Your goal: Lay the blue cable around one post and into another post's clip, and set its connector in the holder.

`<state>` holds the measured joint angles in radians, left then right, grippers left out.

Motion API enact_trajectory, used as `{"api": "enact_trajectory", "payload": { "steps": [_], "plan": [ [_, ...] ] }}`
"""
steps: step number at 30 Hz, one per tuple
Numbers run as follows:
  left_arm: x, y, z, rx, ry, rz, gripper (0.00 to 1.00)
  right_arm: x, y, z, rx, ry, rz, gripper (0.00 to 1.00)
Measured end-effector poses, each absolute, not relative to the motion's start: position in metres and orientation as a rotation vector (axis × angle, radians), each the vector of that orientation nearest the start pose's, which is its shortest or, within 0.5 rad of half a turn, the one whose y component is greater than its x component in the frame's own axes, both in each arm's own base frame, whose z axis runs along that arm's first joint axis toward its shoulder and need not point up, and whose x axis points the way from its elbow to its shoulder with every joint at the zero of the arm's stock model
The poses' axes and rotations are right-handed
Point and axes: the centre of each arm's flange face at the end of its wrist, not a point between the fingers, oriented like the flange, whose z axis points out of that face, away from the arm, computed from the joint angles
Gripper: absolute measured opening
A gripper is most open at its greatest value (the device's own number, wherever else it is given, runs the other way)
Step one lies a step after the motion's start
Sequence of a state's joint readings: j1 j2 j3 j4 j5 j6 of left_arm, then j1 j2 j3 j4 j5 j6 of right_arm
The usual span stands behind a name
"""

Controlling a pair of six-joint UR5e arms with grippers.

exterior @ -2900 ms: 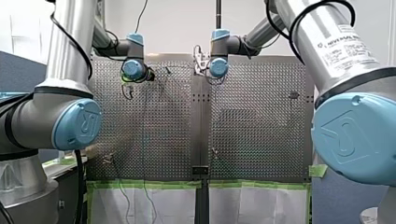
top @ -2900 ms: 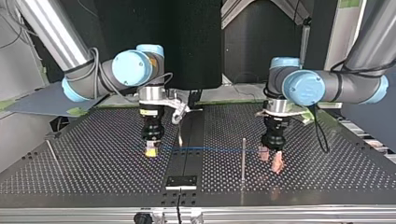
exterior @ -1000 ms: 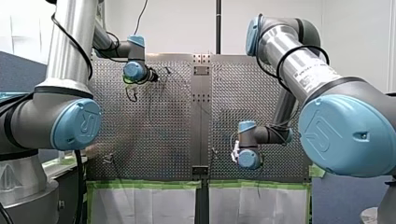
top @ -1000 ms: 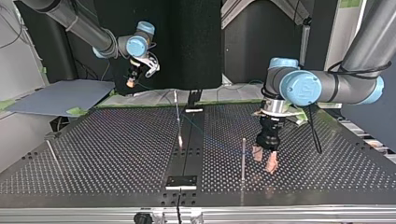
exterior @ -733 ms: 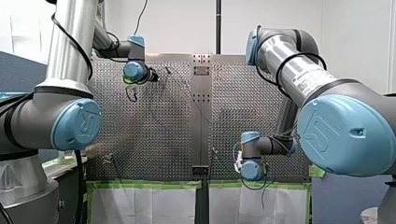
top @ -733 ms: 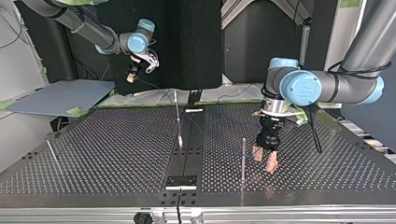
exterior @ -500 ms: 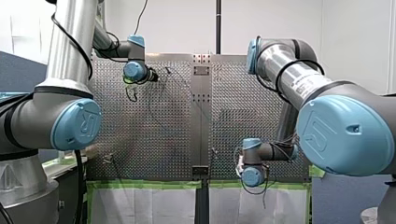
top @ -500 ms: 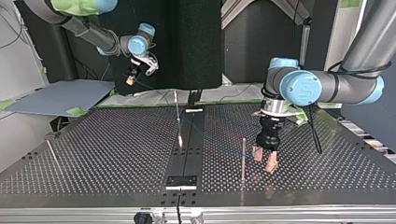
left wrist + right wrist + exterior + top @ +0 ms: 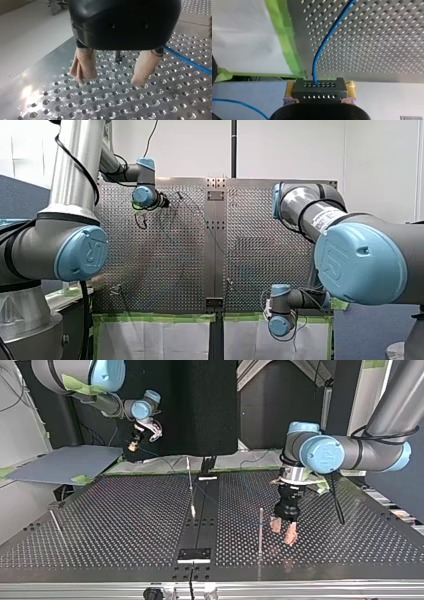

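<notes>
My right gripper (image 9: 317, 96) is shut on a grey block connector (image 9: 316, 89), its yellow pads on both sides. The blue cable (image 9: 329, 35) leaves the connector's top and runs out over the perforated table (image 9: 374, 37). In the top view my right gripper (image 9: 133, 445) hangs high, beyond the table's far edge at the view's left. My left gripper (image 9: 283, 532) stands open just above the table, next to a thin upright post (image 9: 260, 527). Nothing lies between its beige pads (image 9: 83, 65). The blue cable (image 9: 186, 60) passes beside it.
A second upright post (image 9: 189, 480) stands near the table's middle, and a black holder plate (image 9: 194, 554) sits in front of it. A short post stands at the top view's left. Green tape (image 9: 287, 42) edges the table.
My right arm has carried the connector further to the top view's left and off past the table's far edge. My left gripper has stayed open in place.
</notes>
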<state>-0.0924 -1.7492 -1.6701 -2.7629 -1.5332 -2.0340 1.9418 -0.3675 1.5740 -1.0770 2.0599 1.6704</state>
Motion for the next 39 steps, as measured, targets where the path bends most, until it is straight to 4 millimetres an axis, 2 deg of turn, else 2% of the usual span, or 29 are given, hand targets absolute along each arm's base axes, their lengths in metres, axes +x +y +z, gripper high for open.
{"api": "enact_trajectory", "payload": {
  "steps": [15,20,26,35,39],
  "plan": [
    [0.546,-0.189,0.384,-0.244,1.468,-0.478,1.00,0.227,-0.544,-0.236,1.206,-1.316,0.985,0.00],
    [0.546,-0.189,0.384,-0.243,1.468,-0.479,1.00,0.223,-0.532,-0.260,1.238,-1.282,0.969,0.00],
    [0.546,-0.189,0.384,-0.243,1.468,-0.479,1.00,0.225,-0.509,-0.290,1.283,-1.273,0.969,0.00],
    [0.546,-0.189,0.384,-0.243,1.468,-0.480,1.00,0.228,-0.467,-0.334,1.394,-1.281,0.960,0.00],
    [0.546,-0.189,0.384,-0.243,1.468,-0.480,1.00,0.226,-0.439,-0.352,1.448,-1.293,0.955,0.00]
  ]
}}
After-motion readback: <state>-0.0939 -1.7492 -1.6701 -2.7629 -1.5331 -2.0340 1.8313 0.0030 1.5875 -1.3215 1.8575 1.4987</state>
